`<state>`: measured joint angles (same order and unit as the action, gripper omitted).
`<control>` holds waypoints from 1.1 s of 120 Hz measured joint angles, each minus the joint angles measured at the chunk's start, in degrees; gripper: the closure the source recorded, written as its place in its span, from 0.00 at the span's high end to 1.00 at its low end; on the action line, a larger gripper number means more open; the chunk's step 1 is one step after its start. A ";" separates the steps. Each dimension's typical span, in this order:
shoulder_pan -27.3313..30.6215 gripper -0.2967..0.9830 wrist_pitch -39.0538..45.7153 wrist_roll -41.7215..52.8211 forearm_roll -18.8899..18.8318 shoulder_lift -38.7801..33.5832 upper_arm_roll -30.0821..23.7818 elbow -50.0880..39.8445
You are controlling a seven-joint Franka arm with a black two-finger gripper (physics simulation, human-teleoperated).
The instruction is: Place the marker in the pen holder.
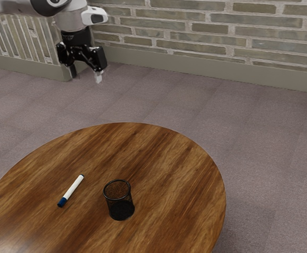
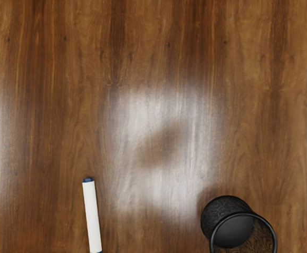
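Fingers apart, my gripper [image 1: 86, 77] hangs upper left in the exterior view, the marker [image 1: 72, 188] below it, lower left, slanting toward upper right.

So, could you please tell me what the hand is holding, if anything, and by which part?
Nothing is held: the hand is open with nothing between its fingers, and the marker lies on the table.
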<state>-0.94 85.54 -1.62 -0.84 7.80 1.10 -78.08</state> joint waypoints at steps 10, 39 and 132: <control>0.37 0.77 -1.45 -0.03 0.03 0.03 0.38 1.67; 0.15 0.77 -1.37 -0.02 -3.25 2.84 0.82 -1.62; 0.08 0.77 45.95 1.29 -1.71 0.23 10.18 -49.50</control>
<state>-0.86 131.49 -0.34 -2.55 8.03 11.28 -127.58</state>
